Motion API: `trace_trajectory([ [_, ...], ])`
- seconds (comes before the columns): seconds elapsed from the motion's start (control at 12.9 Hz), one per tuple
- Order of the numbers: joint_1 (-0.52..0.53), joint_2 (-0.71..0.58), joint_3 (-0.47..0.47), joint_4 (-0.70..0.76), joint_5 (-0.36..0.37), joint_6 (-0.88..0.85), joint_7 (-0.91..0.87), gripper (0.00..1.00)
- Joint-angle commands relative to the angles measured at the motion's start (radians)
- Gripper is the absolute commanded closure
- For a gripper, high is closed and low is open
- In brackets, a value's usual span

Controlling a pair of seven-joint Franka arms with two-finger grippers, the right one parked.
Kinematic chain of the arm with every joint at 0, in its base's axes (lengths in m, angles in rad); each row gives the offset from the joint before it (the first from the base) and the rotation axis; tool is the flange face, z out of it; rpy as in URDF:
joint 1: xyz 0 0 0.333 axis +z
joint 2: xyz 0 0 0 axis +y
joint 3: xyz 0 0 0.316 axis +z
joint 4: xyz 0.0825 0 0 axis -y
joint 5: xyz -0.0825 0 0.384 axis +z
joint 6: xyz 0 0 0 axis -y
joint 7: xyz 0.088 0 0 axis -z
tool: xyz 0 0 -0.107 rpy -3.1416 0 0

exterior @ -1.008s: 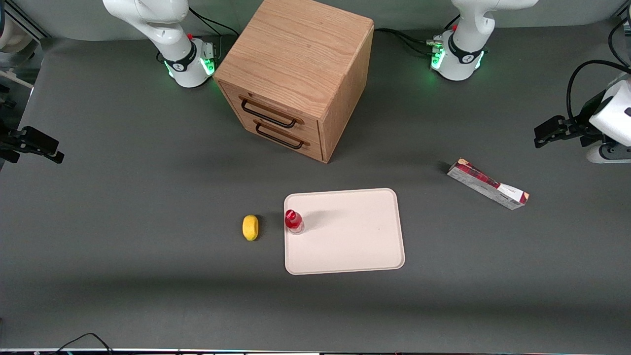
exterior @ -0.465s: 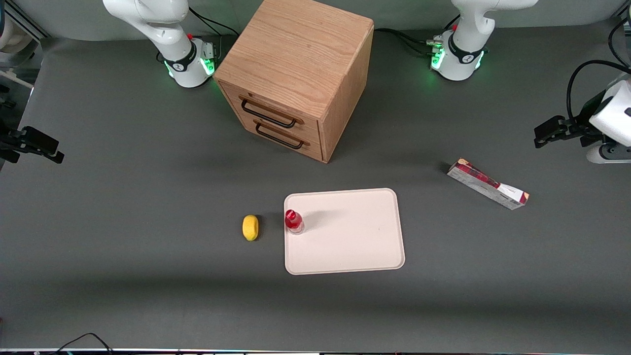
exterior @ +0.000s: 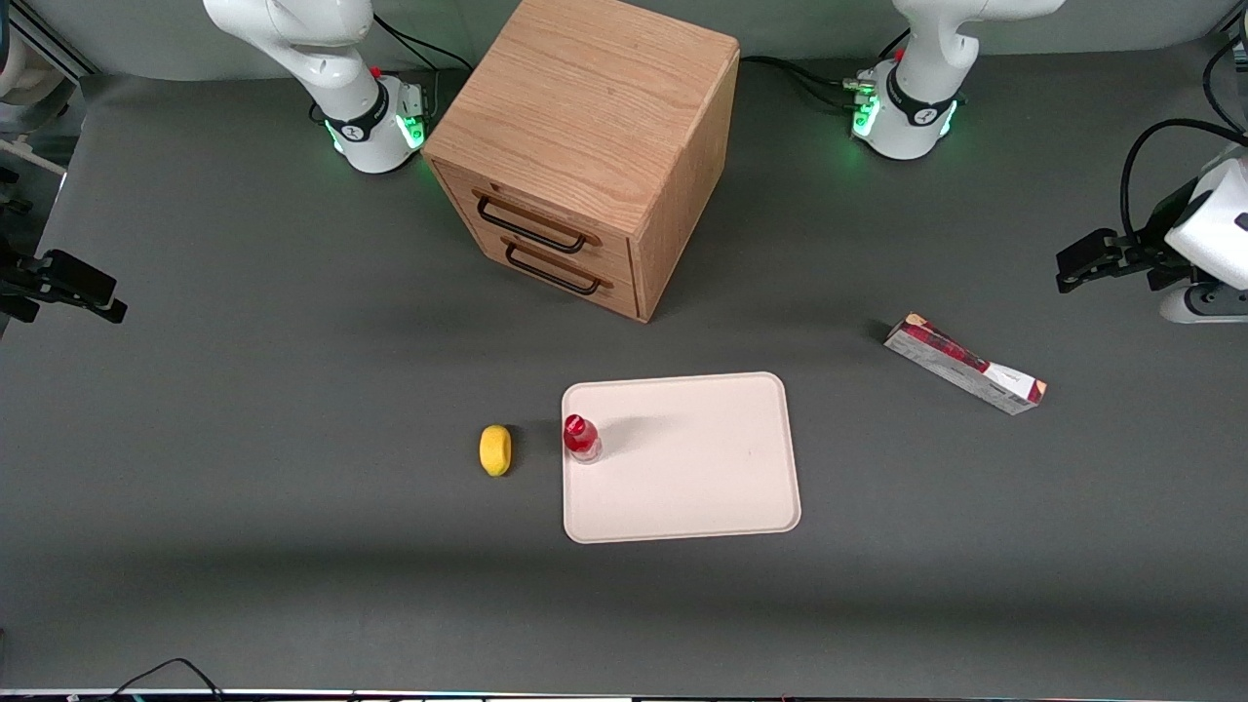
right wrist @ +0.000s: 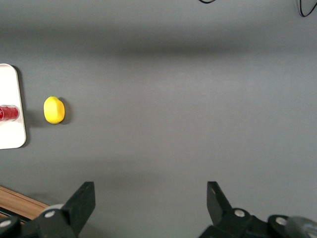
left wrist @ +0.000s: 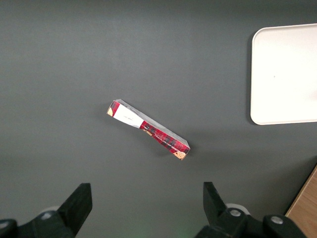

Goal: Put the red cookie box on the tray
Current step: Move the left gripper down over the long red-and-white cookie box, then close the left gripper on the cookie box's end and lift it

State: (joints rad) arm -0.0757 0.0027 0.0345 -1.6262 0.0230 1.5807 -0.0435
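Note:
The red cookie box [exterior: 965,364] lies flat on the grey table toward the working arm's end, well apart from the tray [exterior: 702,468]. It is dark red with a white end section. The tray is beige-pink and flat, nearer the table's middle. In the left wrist view the red cookie box [left wrist: 148,130] lies at a slant on bare table, and a part of the tray [left wrist: 282,74] shows. My left gripper [exterior: 1092,258] hangs above the table, a little farther from the front camera than the box. My left gripper [left wrist: 147,198] is open, its fingers wide apart with nothing between them.
A small red-capped bottle [exterior: 581,437] stands on the tray's edge toward the parked arm. A yellow lemon [exterior: 495,449] lies on the table beside it. A wooden drawer cabinet [exterior: 585,146] stands farther from the front camera than the tray.

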Motion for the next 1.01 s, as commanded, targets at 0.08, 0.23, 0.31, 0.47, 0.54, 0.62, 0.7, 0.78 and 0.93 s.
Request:
trace_trajectory([
  [0.08,-0.001,0.014,0.001,0.029,-0.008,-0.024,-0.005,0.00],
  [0.23,-0.003,0.013,0.001,0.026,-0.011,-0.027,-0.065,0.00],
  [0.31,-0.001,0.013,-0.001,0.023,-0.014,-0.039,-0.146,0.00],
  [0.47,-0.004,0.014,-0.005,0.019,-0.037,-0.054,-0.298,0.00],
  [0.54,-0.004,0.016,-0.005,0.014,-0.044,-0.066,-0.367,0.00],
  [0.62,-0.006,0.020,-0.007,0.011,-0.048,-0.086,-0.457,0.00],
  [0.7,-0.009,0.026,-0.007,0.011,-0.051,-0.111,-0.536,0.00],
  [0.78,-0.009,0.036,-0.011,0.012,-0.048,-0.129,-0.562,0.00],
  [0.93,-0.003,0.043,-0.010,0.011,-0.049,-0.131,-0.564,0.00],
])
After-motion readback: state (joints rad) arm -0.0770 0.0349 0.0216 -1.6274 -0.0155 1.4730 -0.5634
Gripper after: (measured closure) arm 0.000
